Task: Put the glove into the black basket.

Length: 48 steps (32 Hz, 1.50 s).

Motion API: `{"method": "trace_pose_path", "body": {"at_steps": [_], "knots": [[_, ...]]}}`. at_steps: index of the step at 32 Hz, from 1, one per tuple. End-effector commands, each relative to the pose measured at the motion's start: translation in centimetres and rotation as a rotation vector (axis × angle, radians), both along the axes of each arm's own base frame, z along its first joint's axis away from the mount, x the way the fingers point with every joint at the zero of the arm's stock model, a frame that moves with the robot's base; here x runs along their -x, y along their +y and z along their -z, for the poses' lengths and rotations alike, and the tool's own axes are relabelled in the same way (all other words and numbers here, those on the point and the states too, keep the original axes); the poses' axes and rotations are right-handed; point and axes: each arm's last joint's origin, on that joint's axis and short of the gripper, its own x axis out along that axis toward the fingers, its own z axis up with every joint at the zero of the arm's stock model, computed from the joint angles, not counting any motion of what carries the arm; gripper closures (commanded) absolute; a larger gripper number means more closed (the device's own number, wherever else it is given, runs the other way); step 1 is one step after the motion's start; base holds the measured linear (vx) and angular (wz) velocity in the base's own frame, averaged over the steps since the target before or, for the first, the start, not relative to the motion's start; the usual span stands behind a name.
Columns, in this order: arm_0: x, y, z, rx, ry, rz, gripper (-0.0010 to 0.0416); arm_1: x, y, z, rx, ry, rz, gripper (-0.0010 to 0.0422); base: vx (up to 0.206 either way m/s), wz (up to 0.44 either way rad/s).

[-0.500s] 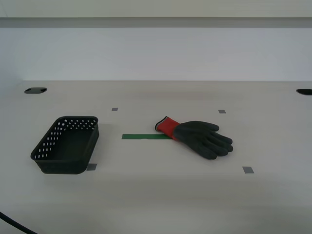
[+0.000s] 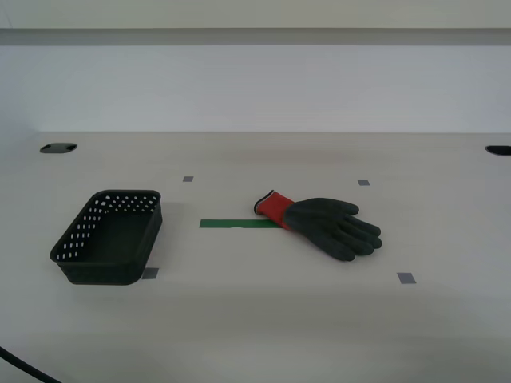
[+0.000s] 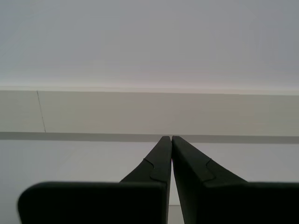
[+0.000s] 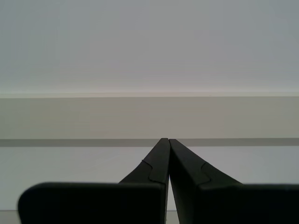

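The glove (image 2: 326, 223) lies flat on the pale table, dark grey with a red cuff pointing toward the exterior view's left, right of centre. The black basket (image 2: 110, 237) stands upright and empty at the exterior view's left. Neither arm shows in the exterior view. My first gripper (image 4: 168, 140) is shut and empty, facing a white wall. My second gripper (image 3: 171, 138) is shut and empty, also facing the wall. Neither wrist view shows the glove or the basket.
A green tape strip (image 2: 235, 223) lies between basket and glove, touching the cuff. Small grey tape squares (image 2: 406, 278) mark the table. Two dark holes (image 2: 57, 148) sit at the table's far corners. A black cable (image 2: 24, 368) crosses the near left corner.
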Motion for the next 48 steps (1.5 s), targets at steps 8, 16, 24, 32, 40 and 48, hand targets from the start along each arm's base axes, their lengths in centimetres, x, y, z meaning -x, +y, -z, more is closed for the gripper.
{"method": "trace_pose_path", "body": {"at_steps": [8, 16, 24, 32, 40, 48], "knots": [[0.0, 0.0, 0.0, 0.0, -0.003, 0.0, 0.0405, -0.5, -1.1, -0.6, -0.004, 0.186, 0.128, 0.0413, 0.0, 0.0], [0.0, 0.0, 0.0, 0.0, -0.003, 0.0, 0.0405, -0.1, -5.4, -2.3, -0.083, 0.172, 0.354, 0.0413, 0.0, 0.0], [0.0, 0.0, 0.0, 0.0, -0.002, 0.0, 0.0405, 0.5, -11.2, -2.9, -0.129, 0.224, 0.589, 0.0413, 0.0, 0.0], [0.0, 0.0, 0.0, 0.0, -0.002, 0.0, 0.0405, -1.2, -16.0, -2.9, -0.178, 0.346, 0.714, 0.0413, 0.0, 0.0], [0.0, 0.0, 0.0, 0.0, -0.002, 0.0, 0.0405, -4.6, -19.5, -1.6, -0.253, 0.474, 0.755, 0.0413, 0.0, 0.0], [0.0, 0.0, 0.0, 0.0, -0.002, -0.001, 0.0405, -7.7, -22.3, -0.9, -0.364, 0.634, 0.783, 0.0413, 0.0, 0.0]]}}
